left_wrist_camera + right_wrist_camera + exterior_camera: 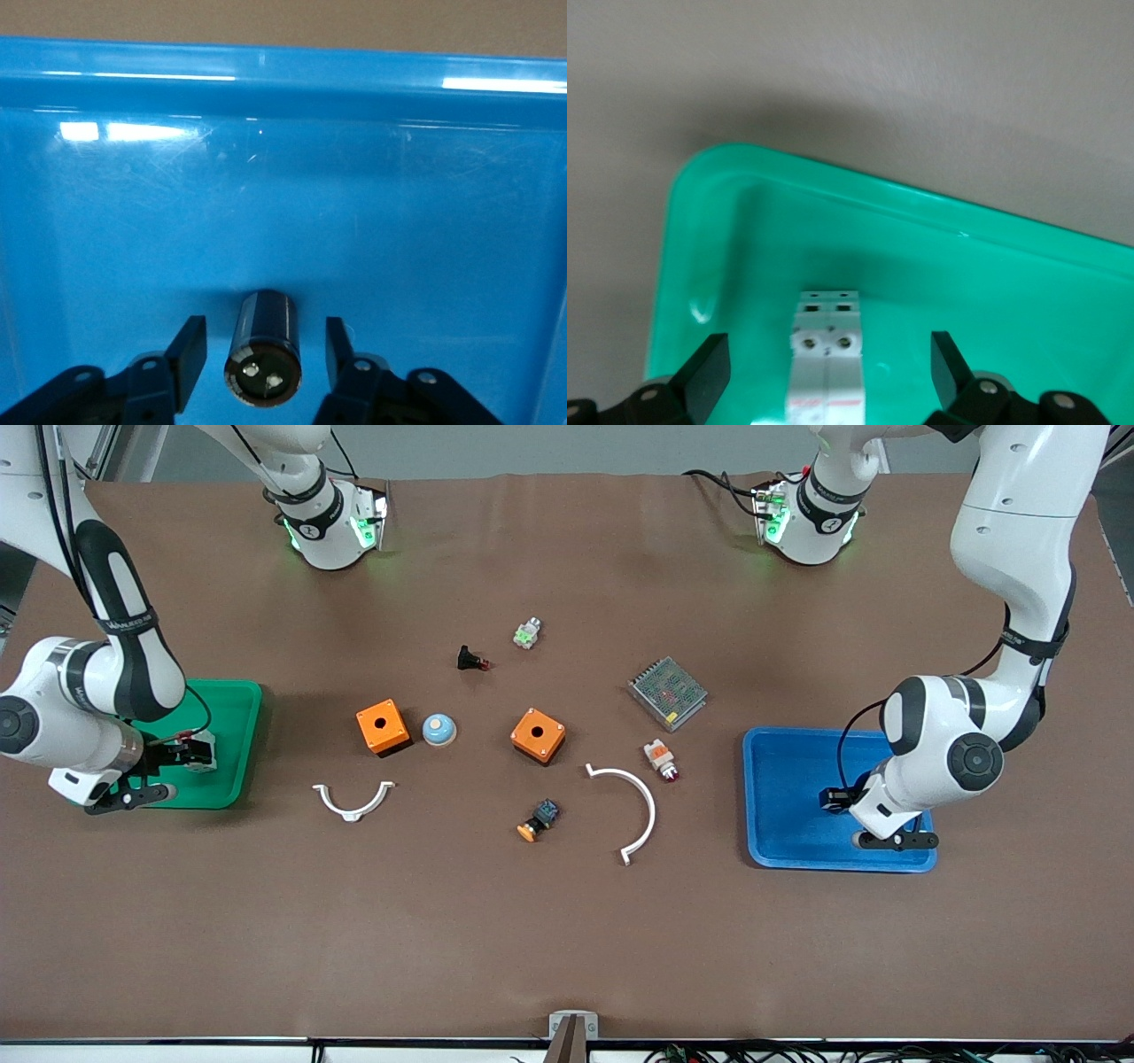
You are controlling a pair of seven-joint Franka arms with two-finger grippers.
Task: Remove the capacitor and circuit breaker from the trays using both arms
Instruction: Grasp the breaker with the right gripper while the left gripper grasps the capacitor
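Both arms were at the grasp step, neither part lifted yet.

Left gripper (258, 367) sat low inside the shallow blue plastic tray (788, 833), fingers (184, 359) straddling the small black cylindrical capacitor (262, 359). The capacitor stood on its end on the tray floor, between the fingers, with a sliver of gap either side (narrow stance, not clamped as far as the left wrist view showed). Next move, by my read: finish pinching the cylinder across its body, then lift straight up to clear the tray rim. A round body could roll or squirt out if the pinch lands off-centre.

Right gripper (831, 372) was down in the shallow green plastic tray (232, 717), fingers wide apart, with the white-grey rectangular circuit breaker (826, 367) centred between them and clear space on both sides. It needs to shut on the block's flat flanks before any lift. Flat sides should hold well.

View differences: the front view placed each gripper in its tray on the brown surface (567, 921), but the left arm's wrist hid the capacitor completely, and the breaker (197, 749) showed only as a pale block with a red bit on top. Only the wrist views gave the finger-to-part gaps. Only the front view showed the loose parts between the trays (orange boxes, white curved brackets), none near either gripper.
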